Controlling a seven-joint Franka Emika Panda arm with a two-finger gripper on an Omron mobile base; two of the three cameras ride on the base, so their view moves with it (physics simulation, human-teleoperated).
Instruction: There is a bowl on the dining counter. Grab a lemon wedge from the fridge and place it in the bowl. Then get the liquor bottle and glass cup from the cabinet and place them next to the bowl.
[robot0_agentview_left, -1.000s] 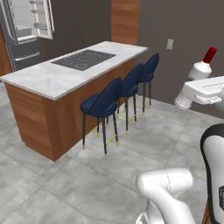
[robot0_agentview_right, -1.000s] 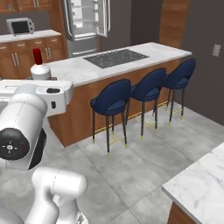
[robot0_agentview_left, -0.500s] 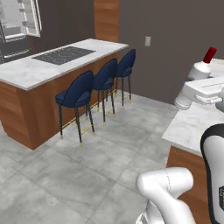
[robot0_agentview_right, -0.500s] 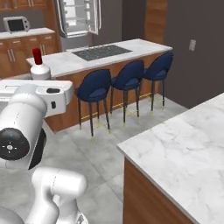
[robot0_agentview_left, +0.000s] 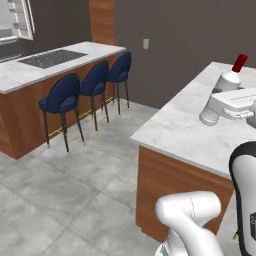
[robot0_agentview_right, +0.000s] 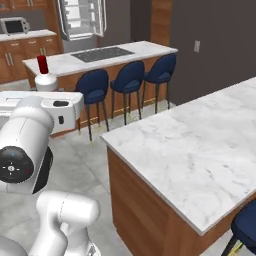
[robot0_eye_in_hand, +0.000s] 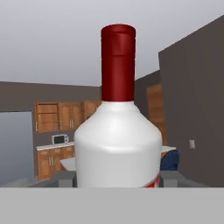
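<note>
One liquor bottle riding upright above dining counter in left base view, likely against tipping. Right base view: bottle beside arm. Hand view: gripper clasping bottle body, jaws clenched.

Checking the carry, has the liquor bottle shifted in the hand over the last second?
No. The liquor bottle sits at the same spot in the hand against the white arm; the base drove, so the dining counter swung into view.
</note>
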